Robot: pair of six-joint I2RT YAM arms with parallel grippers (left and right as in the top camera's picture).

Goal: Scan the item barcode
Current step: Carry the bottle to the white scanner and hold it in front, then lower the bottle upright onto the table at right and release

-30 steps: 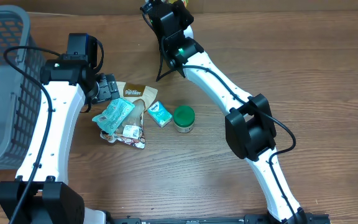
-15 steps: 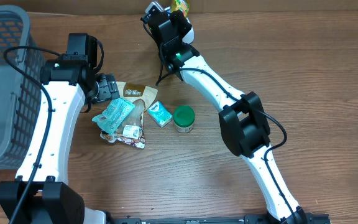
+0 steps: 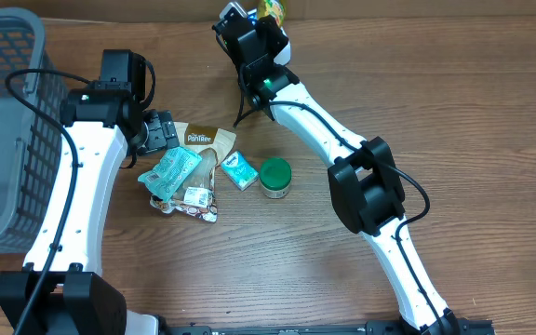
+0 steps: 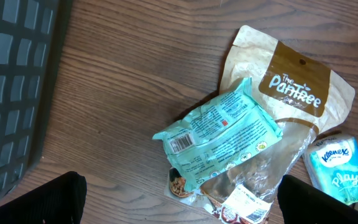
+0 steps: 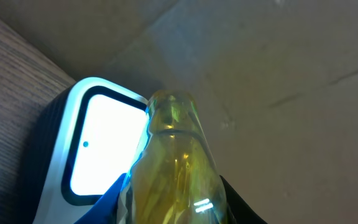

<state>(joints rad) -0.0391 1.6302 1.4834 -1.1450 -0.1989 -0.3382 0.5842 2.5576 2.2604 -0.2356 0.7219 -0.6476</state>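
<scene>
wooden table [image 3: 454, 112] first: nearest, the jar [image 3: 274, 176], tissue pack [image 3: 238, 170] and teal pack [image 4: 219, 134] lie in a loose pile, probably awaiting their turn. the left gripper [image 3: 166, 130] hovers over them, jaws spread wide and empty, likely ready for the next pick. at the far edge the right gripper [image 3: 257, 20] is clenched on the bottle [image 5: 176, 168], holding it just in front of the scanner [image 5: 101, 149] and its lit window, presumably so the barcode reads. a second ago that arm stood a little higher; it has dipped

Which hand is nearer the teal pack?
Left. The left hand hangs open just past the teal pack; the right hand is far off, holding a bottle at the scanner.
</scene>
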